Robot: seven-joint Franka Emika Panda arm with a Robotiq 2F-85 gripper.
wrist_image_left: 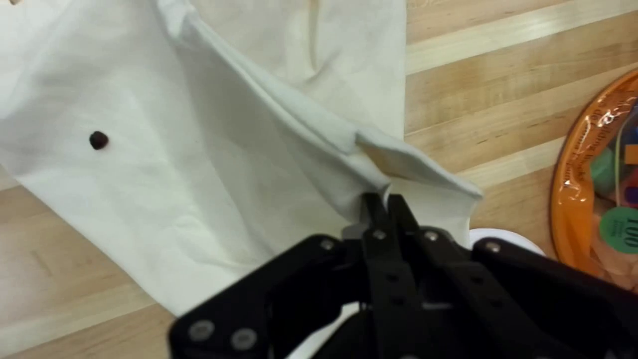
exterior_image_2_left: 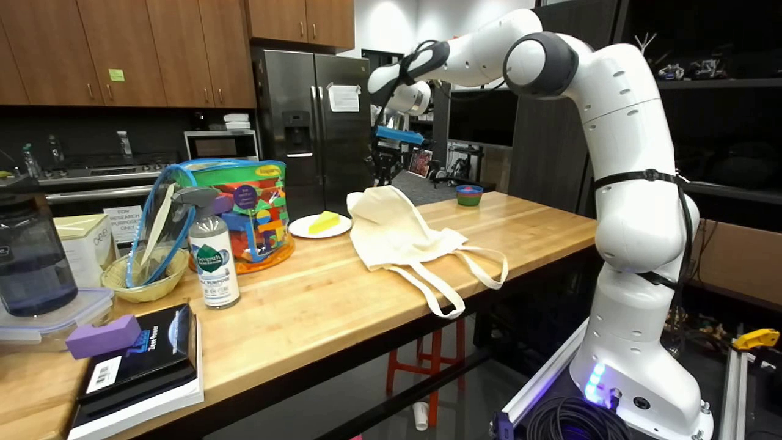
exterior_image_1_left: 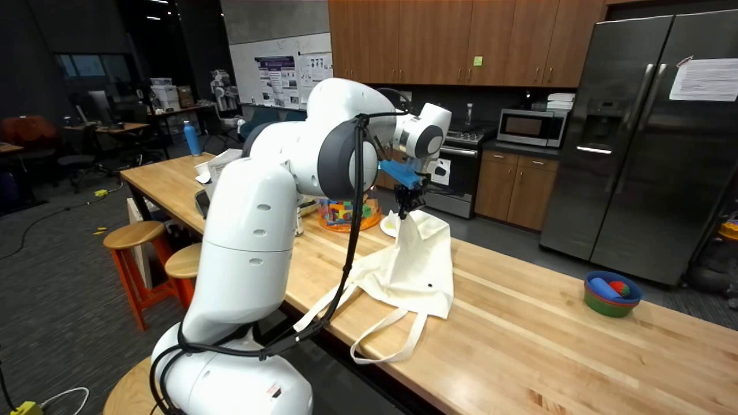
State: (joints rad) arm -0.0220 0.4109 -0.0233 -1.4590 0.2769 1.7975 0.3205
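The jaws are clamped on a pinched fold of the cream canvas tote bag (wrist_image_left: 164,194), whose raised end peaks up to them while the rest lies on the wooden table (exterior_image_1_left: 553,334), one pale strap (exterior_image_2_left: 441,285) reaching past the edge. Just beside the tote in an exterior view, a white plate (exterior_image_2_left: 299,230) bearing a yellow wedge (exterior_image_2_left: 325,222) sits next to a clear bag of building blocks (exterior_image_2_left: 263,211); stacked bowls (exterior_image_1_left: 611,306) stand well apart, farther along.

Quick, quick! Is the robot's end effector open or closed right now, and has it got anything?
End effector: closed, holding a pinched-up fold of the cream cloth bag.
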